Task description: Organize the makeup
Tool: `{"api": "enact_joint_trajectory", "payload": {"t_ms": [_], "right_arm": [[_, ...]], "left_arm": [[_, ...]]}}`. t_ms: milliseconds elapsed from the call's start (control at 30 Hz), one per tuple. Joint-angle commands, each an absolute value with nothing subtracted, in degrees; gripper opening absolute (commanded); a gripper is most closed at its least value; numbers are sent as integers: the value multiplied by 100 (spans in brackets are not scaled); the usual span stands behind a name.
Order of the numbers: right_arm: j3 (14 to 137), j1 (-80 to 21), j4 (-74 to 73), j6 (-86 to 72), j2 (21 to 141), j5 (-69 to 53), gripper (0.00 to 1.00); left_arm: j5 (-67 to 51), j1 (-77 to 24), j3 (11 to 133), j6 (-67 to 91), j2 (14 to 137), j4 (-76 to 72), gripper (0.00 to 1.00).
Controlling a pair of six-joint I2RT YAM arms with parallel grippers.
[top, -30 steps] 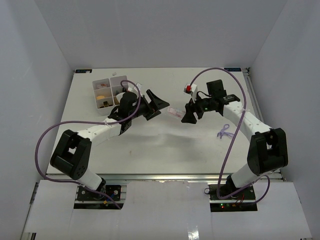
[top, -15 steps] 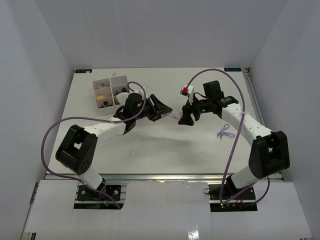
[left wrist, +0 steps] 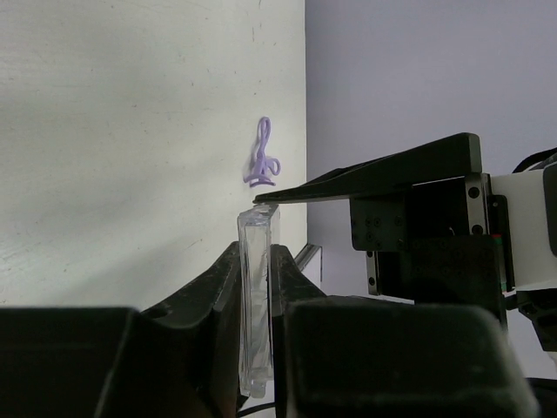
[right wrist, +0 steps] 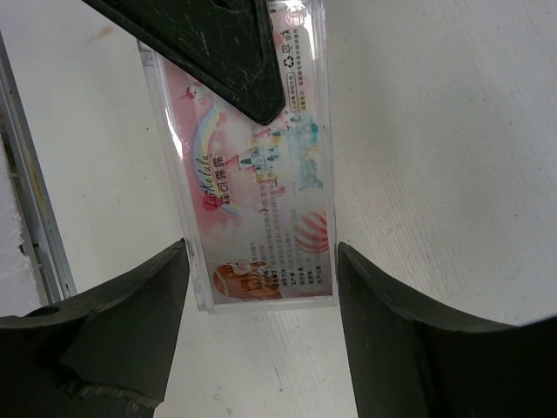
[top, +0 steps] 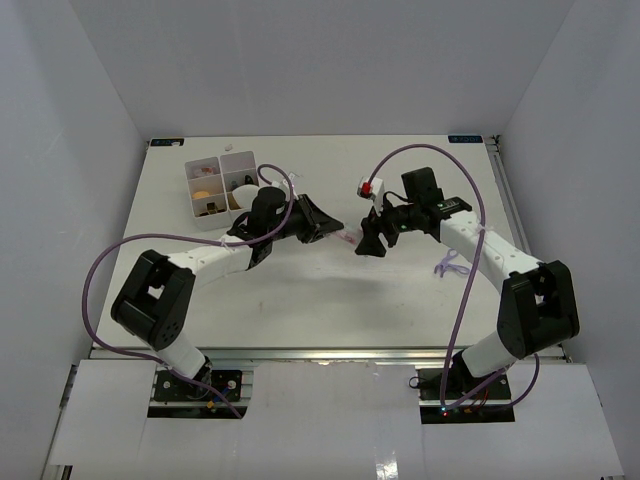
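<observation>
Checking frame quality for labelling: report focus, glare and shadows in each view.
Top external: even light, soft shadows on the table, clear packet too small to read. Left wrist: packet edge-on and sharp, the left hand's fingers dark and blurred. Right wrist: packet print sharp, no glare over it, the right hand's fingers blurred.

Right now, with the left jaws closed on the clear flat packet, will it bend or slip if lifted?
Probably stiff: the clear flat packet stands straight on edge between the left jaws, without sag. Likely light: it is thin, with only a printed card inside. Its smooth glossy faces may slip or pivot in the pinch.
</observation>
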State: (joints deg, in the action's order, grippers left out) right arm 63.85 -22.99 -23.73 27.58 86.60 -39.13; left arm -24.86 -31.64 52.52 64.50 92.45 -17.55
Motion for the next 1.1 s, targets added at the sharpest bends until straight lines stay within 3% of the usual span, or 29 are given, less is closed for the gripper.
{"api": "enact_joint_trajectory", "payload": {"t_ms": [0, 67, 133, 367, 667, 833, 1067], "right_arm": [[6309, -2274, -2256, 2938, 8385, -3875, 72], [6275, -2269, -2271, 2976, 8341, -3855, 87], [6262, -2276, -2306, 3031, 8254, -3810, 90], [6042, -2109, -2303, 3151, 7702, -3749, 90], [5617, -1654, -2004, 2980, 7296, -4068, 90], [5547, -1637, -1959, 2938, 7193, -4185, 90], [5399, -1579, -1869, 2883, 7079, -4269, 90]], "left_arm": [[-2585, -3173, 5164, 6146, 8866, -1581, 12], [-2510, -3172, 5156, 6015, 8772, -1432, 12], [-2389, -3162, 5216, 5855, 8683, -1159, 11], [-1665, -2787, 5581, 4780, 8017, 289, 11], [-1107, -365, 5595, 5310, 6980, 1190, 0], [-594, 498, 6218, 6398, 7409, 1710, 0], [544, 698, 7329, 7653, 8280, 2403, 0]]}}
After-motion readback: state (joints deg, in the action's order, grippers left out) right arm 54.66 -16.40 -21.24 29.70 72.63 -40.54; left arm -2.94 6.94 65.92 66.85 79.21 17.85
